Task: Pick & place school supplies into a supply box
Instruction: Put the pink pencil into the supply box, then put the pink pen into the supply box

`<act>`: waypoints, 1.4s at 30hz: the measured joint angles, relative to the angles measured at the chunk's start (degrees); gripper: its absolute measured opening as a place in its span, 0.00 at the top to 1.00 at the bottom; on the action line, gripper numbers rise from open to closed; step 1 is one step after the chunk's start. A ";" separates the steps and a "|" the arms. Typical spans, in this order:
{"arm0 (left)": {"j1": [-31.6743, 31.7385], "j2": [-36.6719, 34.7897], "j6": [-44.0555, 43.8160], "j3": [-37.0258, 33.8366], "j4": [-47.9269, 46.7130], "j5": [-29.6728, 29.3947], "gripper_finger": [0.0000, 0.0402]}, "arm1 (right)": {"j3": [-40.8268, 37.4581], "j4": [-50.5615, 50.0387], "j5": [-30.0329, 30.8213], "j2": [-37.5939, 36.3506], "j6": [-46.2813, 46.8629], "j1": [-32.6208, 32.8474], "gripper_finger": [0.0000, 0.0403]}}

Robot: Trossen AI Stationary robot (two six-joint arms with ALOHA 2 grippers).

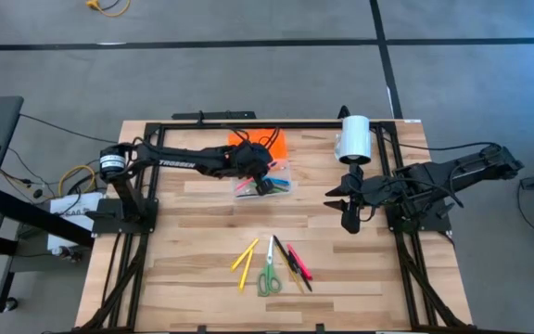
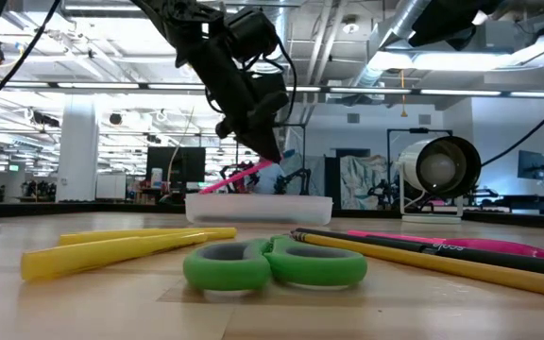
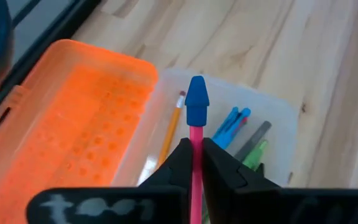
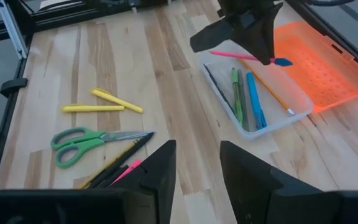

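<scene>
Pink pen [image 3: 196,155] with a blue cap sits clamped between the left gripper's [image 3: 195,163] jaws, just above the supply box [image 4: 300,113]. The right gripper [image 4: 197,163], well apart, holds its jaws spread, gripping nothing.

Grey floor [image 1: 248,23] with black tape lines; bright ceiling strip lights [image 2: 111,85], exposed ducts.

The left end effector [image 1: 265,182] reaches out low over the supply box [image 1: 265,186], its fingers clamped on a pink pencil [image 3: 196,146]. The right end effector [image 4: 196,163], fingers parted, waits beside the box.
</scene>
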 joint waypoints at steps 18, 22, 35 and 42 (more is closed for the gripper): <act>-0.07 0.00 1.92 -0.02 0.56 2.43 0.77 | 0.00 -0.04 -0.09 0.00 1.24 0.01 0.71; -0.06 -0.13 -0.24 1.35 -0.78 8.58 0.73 | 0.00 -0.03 -0.20 0.22 3.06 0.93 0.71; -7.81 -8.24 12.70 4.70 -23.89 20.14 0.72 | -0.04 8.61 -0.14 16.97 18.46 6.79 0.71; -8.30 -14.60 16.18 1.91 -29.82 18.92 0.72 | -0.04 18.67 -4.12 30.99 29.03 10.29 0.71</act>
